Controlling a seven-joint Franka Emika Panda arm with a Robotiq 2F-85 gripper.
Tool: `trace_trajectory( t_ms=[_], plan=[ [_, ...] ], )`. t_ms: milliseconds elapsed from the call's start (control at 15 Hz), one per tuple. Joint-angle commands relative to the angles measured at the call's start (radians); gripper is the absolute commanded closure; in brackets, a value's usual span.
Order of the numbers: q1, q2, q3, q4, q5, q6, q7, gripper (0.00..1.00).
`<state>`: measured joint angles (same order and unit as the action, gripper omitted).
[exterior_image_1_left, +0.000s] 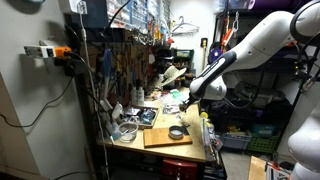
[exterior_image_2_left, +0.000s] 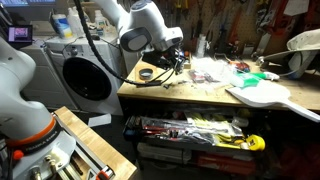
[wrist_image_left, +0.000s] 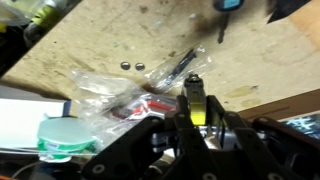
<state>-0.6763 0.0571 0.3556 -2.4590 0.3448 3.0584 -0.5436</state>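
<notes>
The gripper (exterior_image_2_left: 172, 62) is hanging just by a clear plastic bag (wrist_image_left: 120, 90) on the desk (wrist_image_left: 110, 30), a tape roll (exterior_image_2_left: 147, 73) is sitting nr a corner, & the fingers are a little open.

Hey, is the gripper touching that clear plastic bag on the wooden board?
Cannot tell. In the wrist view the gripper overlaps the plastic bag edge; neither contact nor gap shows plainly.

tan speckled board (wrist_image_left: 120, 35), clear bag (wrist_image_left: 110, 85) with red inside
</notes>
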Motion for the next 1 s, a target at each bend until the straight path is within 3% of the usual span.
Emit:
trace_trajectory(
  t_ms=[0,600,667,933],
  plan=[
    [-0.011,0.002,0.02,0.019,0.04,-0.043,-0.048,0.76],
    [-0.04,0.016,0.038,0.045,0.069,-0.076,-0.101,0.76],
    [-0.042,0.03,0.061,0.073,0.109,-0.105,-0.163,0.94],
    [-0.034,0.075,0.087,0.14,0.083,-0.153,-0.228,0.94]
  ],
)
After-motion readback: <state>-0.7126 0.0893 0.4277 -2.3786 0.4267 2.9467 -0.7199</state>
